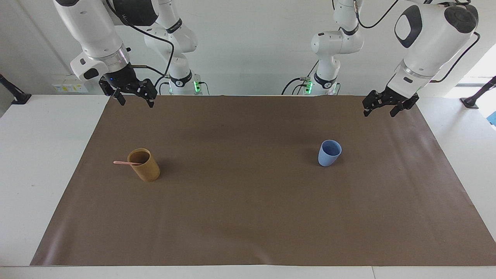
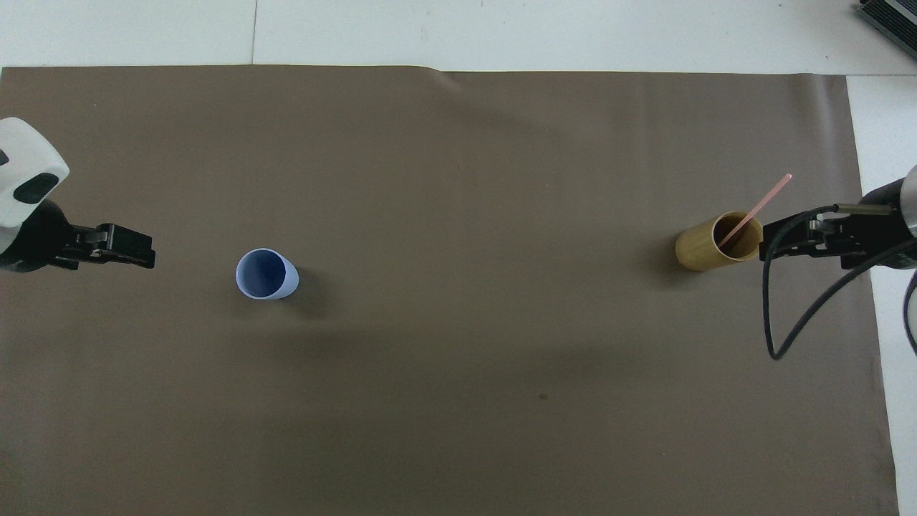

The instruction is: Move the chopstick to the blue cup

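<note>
A pale pink chopstick [image 1: 126, 163] leans in a tan-brown cup [image 1: 146, 167], its top end sticking out over the rim toward the right arm's end of the table; both also show in the overhead view, the chopstick [image 2: 759, 206] and the tan cup [image 2: 706, 251]. The blue cup [image 1: 329, 154] stands upright and empty toward the left arm's end, also in the overhead view [image 2: 265, 274]. My right gripper [image 1: 135, 102] [image 2: 774, 242] is open, raised over the mat's edge beside the tan cup. My left gripper [image 1: 379, 112] [image 2: 143, 252] is open, raised over the mat beside the blue cup.
A brown mat [image 1: 248, 217] covers most of the white table [image 1: 42, 162]. A black cable [image 2: 781, 315] loops down from the right wrist.
</note>
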Robot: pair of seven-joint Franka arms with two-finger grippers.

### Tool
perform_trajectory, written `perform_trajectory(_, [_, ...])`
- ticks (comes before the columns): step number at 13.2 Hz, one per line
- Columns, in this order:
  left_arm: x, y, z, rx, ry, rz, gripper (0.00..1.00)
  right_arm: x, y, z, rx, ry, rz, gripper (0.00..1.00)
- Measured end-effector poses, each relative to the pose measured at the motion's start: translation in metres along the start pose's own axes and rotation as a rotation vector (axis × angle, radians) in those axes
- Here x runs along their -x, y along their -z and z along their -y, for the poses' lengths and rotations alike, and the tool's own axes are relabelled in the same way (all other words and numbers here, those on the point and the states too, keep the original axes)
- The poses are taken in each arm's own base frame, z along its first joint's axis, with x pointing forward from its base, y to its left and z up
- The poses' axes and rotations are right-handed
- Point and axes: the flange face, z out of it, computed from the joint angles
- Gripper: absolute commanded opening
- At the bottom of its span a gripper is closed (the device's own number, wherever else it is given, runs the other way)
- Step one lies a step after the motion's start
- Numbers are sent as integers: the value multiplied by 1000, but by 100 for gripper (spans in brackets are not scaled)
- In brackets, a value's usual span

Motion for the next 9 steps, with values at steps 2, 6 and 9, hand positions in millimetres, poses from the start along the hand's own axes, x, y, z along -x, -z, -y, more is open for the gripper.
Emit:
perform_trajectory(2, [-4,-31,2,0,28,-15,100,0,0,0,0,0,0,100])
perform_trajectory(6, [-7,-97,-1,11,136,-50,100,-2,0,-1,-2,16,-14,100])
perform_trajectory(9, [-9,-149,-33,22,199,-67,100,-16,-1,-14,-14,3,-114,100])
